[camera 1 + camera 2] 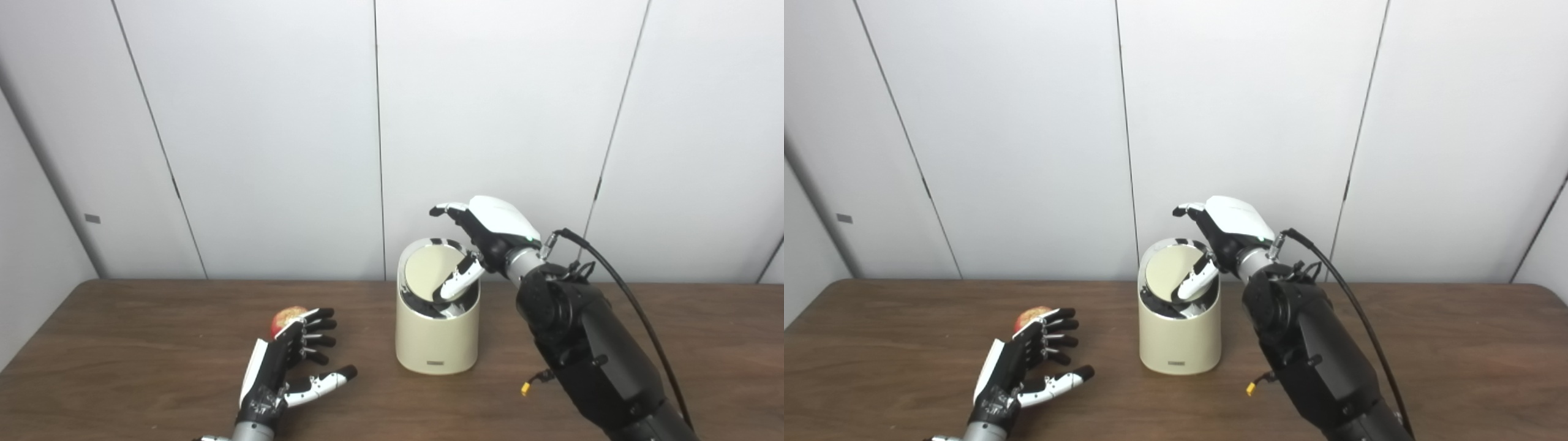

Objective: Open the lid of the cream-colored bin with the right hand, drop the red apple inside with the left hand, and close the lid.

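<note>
While the right hand [490,236] hangs over the bin [436,334] with fingers loosely spread and its thumb [458,280] pressing down on the round lid [429,269], which tilts inward to bare a dark gap along its near edge, the left hand [288,361] hovers low over the desk [122,367], fingers apart and holding nothing. Just behind the base of its index finger sits the apple [285,318], red with a yellowish patch, left of the cream, rounded bin standing mid-desk.
</note>
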